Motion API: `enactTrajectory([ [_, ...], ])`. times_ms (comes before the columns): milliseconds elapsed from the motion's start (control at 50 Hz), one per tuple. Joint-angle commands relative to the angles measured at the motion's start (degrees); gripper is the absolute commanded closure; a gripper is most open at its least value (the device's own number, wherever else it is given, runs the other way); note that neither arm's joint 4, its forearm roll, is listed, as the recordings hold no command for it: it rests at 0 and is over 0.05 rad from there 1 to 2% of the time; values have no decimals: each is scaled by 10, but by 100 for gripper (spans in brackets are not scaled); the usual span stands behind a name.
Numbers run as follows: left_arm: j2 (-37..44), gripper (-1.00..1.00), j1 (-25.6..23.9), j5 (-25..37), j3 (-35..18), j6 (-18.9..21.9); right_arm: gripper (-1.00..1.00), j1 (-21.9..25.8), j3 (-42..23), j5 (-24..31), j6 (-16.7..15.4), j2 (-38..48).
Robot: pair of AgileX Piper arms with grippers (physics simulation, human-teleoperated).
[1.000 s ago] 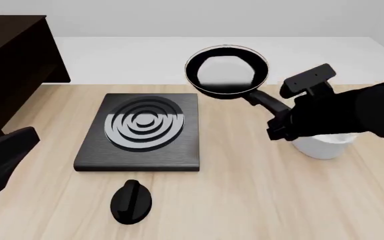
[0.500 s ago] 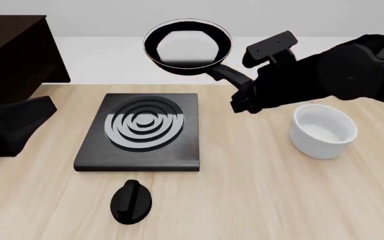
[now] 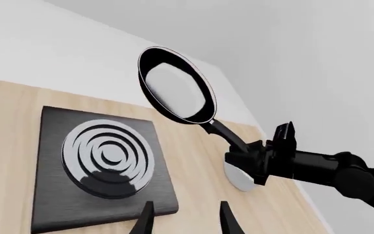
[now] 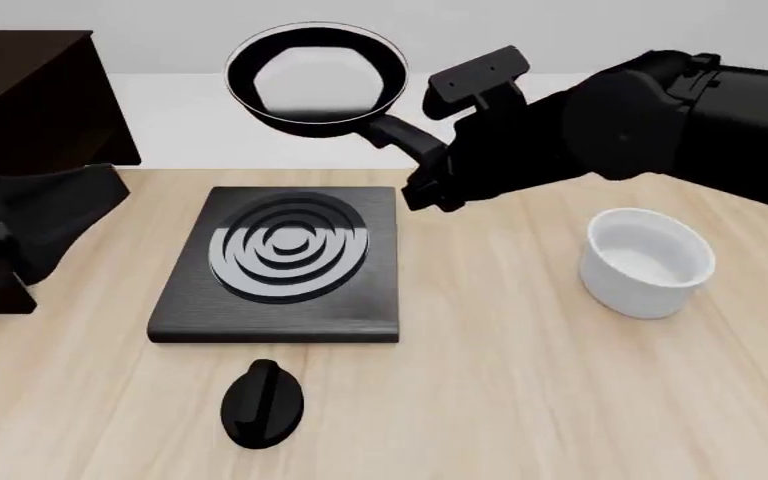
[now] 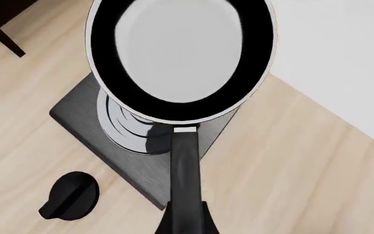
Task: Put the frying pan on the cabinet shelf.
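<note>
The right gripper (image 4: 427,190) is clamped on the long handle of the frying pan (image 4: 315,76), holding it in the air above the far edge of the stove plate (image 4: 280,264); the handle runs back from the pan toward the gripper, so the pan's long axis lies roughly left to right in the front view, bowl leading, its opening up and tipped somewhat toward the camera; in the right wrist view the pan (image 5: 179,57) sits straight out ahead of the fingers, with the stove plate (image 5: 141,165) and a black knob (image 5: 70,196) on the table beneath it. The cabinet shelf (image 4: 24,100) stands at the far left of the table, well apart from the pan and directly in the direction the bowl points; I judge the move ahead to be a leftward carry along that axis, the right arm doing the work since it alone has the pan. The left gripper (image 3: 184,225) has its fingers parted and empty; it hangs low at the left, near the cabinet. The white bowl (image 4: 648,258) sits on the table at the right, out of the way.
</note>
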Motion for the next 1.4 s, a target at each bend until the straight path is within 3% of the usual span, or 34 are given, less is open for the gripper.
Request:
enactTrajectory([
  [20, 20, -100, -21, -17, -9, -32, 100, 11, -33, -5, 8, 11],
  [400, 49, -100, -51, -73, 10, -103, 100, 51, -102, 12, 11, 47],
  [640, 57, -100, -56, -81, -7, -112, 100, 91, -149, 31, 23, 57],
  [700, 44, -100, -77, -91, -4, -142, 100, 98, -148, 30, 25, 57],
  [1400, 74, -100, -74, -107, -17, -139, 100, 143, -186, 38, 23, 57],
])
